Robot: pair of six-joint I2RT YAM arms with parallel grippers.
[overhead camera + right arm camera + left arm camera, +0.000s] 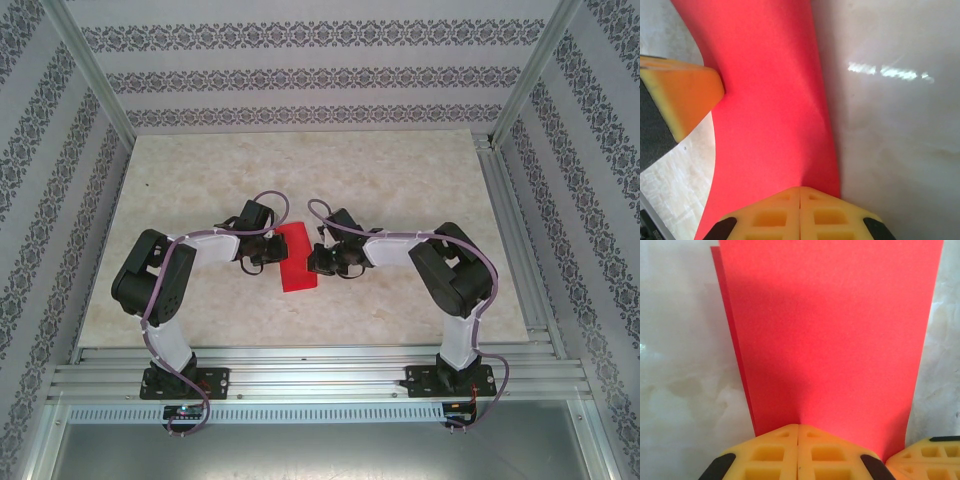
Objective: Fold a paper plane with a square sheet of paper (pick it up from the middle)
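Note:
The square sheet of paper (297, 258) is bright red and shows as a narrow upright strip between the two grippers at the table's middle. My left gripper (274, 251), shut, presses on its left edge and my right gripper (313, 260) on its right edge. In the left wrist view the yellow fingertips (798, 426) press on the paper (830, 330); a second layer peeks out along its left side, and a finger (925, 457) of the right gripper shows at the lower right. In the right wrist view the shut gripper (800, 189) presses on the curved paper (765, 110), with a left finger (682, 95) opposite. The paper plane is not finished yet.
The marble-patterned table (400, 180) lies below the paper. Patterned walls (320, 60) and metal posts (95, 75) close in three sides. Aluminium rails (320, 365) with both arm bases run along the near edge.

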